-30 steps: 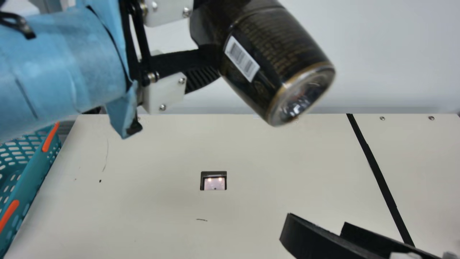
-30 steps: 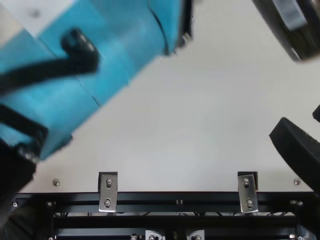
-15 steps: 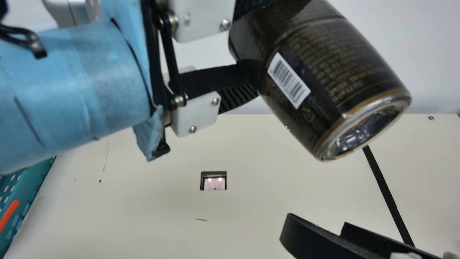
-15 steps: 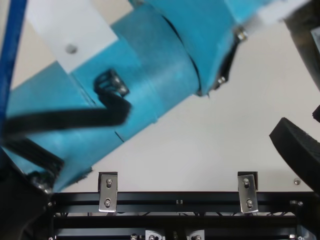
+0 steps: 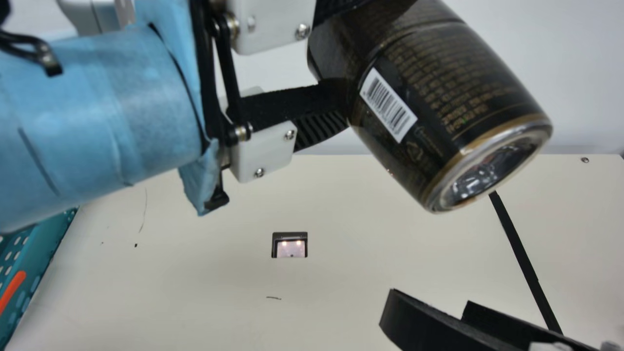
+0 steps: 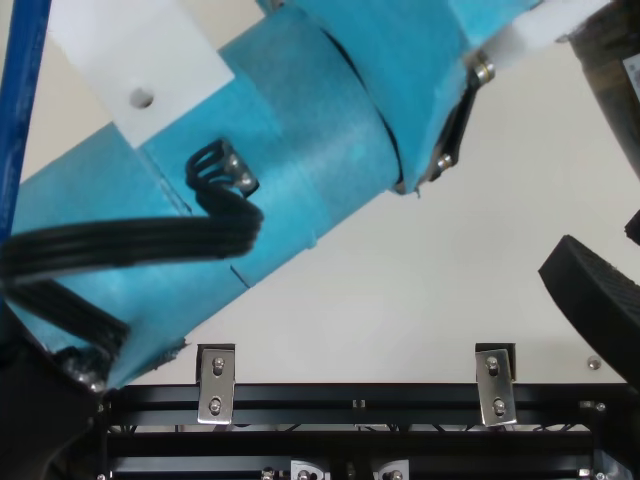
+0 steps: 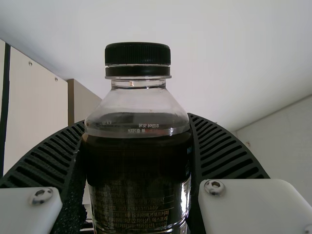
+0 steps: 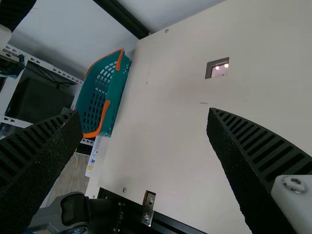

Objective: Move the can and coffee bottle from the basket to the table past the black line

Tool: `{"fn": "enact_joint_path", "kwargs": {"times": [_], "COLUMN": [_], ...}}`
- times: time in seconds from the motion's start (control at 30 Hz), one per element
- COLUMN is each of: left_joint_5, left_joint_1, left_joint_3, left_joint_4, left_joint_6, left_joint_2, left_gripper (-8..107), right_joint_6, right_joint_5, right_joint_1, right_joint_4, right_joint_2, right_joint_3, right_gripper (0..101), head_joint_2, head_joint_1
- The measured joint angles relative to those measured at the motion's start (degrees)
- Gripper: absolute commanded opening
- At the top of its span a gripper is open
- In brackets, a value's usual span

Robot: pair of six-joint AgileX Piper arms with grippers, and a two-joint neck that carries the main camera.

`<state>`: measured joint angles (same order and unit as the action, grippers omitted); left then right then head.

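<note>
While the cream table (image 5: 195,273) spans the main view, the basket (image 5: 36,251) sits at eight o'clock. Toward two, the left gripper (image 5: 341,53) pinches the coffee bottle (image 5: 438,97) in mid-air, tilted, its base aimed between four and five. The right gripper (image 5: 430,304), between four and five, stands spread, and the black line (image 5: 521,253) runs near four.

Glossy Plastic, Matt Black

The tall dark-brown coffee bottle (image 5: 468,78) is smooth, glossy plastic; its dark-green ribbed plastic cap (image 7: 137,53) shines less. My curved black ribbed fingers (image 5: 321,129) look matt, their inner faces rough and grainy. My light-blue arm wrapping (image 5: 97,112) resembles creased cloth or paper. The cream counter (image 5: 219,273) looks smooth, the small upright brackets (image 6: 216,385) shiny metal.
</note>
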<state>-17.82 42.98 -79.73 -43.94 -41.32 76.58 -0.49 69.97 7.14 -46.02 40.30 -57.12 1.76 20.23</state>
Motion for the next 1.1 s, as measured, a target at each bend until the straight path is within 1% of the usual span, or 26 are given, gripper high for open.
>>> {"fn": "enact_joint_path", "kwargs": {"times": [0.3, 0.47, 0.57, 0.6, 0.63, 0.83, 0.97, 1.1], "left_joint_5": [0.0, -0.51, -1.37, -1.5, -2.07, -5.13, -7.73, -10.94], "left_joint_1": [-0.28, -2.96, -6.13, -7.27, -8.41, -15.92, -21.25, -26.29], "left_joint_3": [0.1, 0.72, 1.22, 1.38, 1.35, 2.45, 4.5, 7.48], "left_joint_4": [-0.18, -3.19, -3.85, -4.2, -4.2, -7.02, -11.61, -18.22], "left_joint_6": [0.29, 3.42, 5.41, 6.22, 6.97, 13.02, 18.15, 24.11], "left_joint_2": [0.0, -0.14, -0.46, -0.62, -0.64, -1.87, -3.15, -4.39], "left_gripper": [10, 10, 10, 10, 10, 10, 10, 10], "right_joint_6": [0.0, 0.0, 0.0, 0.0, 0.0, 0.0, 0.0, 0.0], "right_joint_5": [0.0, 0.0, 0.0, 0.0, 0.0, 0.0, 0.0, 0.0], "right_joint_1": [0.0, 0.0, 0.0, 0.0, 0.0, 0.0, 0.0, 0.0], "right_joint_4": [0.0, 0.0, 0.0, 0.0, 0.0, 0.0, 0.0, 0.0], "right_joint_2": [0.0, 0.0, 0.0, 0.0, 0.0, 0.0, 0.0, 0.0], "right_joint_3": [0.0, 0.0, 0.0, 0.0, 0.0, 0.0, 0.0, 0.0], "right_gripper": [101, 101, 101, 101, 101, 101, 101, 101], "head_joint_2": [0.0, 0.0, 0.0, 0.0, 0.0, 0.0, 0.0, 0.0], "head_joint_1": [0.0, 0.0, 0.0, -0.59, 0.0, 0.0, 0.0, 0.0]}}
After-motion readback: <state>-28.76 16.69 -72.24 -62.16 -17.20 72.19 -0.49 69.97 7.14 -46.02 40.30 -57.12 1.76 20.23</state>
